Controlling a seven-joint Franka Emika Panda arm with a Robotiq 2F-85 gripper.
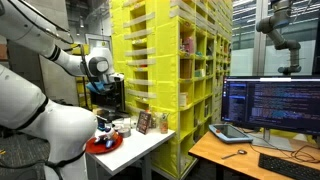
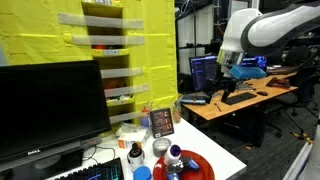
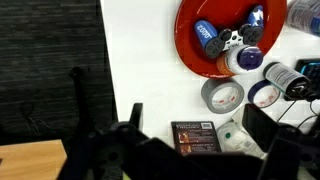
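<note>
My gripper (image 3: 193, 112) is open and empty, well above a white table (image 3: 140, 60). In the wrist view a dark DVD case (image 3: 197, 135) stands directly below, between the two fingers. Beside it are a grey tape roll (image 3: 222, 96), a blue-rimmed tape roll (image 3: 265, 95) and a white crumpled packet (image 3: 232, 135). A red plate (image 3: 185, 55) farther off holds blue and white items. The gripper (image 1: 100, 88) (image 2: 242, 70) hangs high above the table in both exterior views. The DVD case (image 2: 162, 122) stands upright near the red plate (image 2: 205, 165).
Tall yellow shelving (image 1: 170, 60) stands right behind the table. A wooden desk (image 1: 225, 157) with a monitor (image 1: 270, 102) and keyboard lies beside it. A black monitor (image 2: 50, 105) stands at the table's end. Dark carpet (image 3: 50, 60) borders the table edge.
</note>
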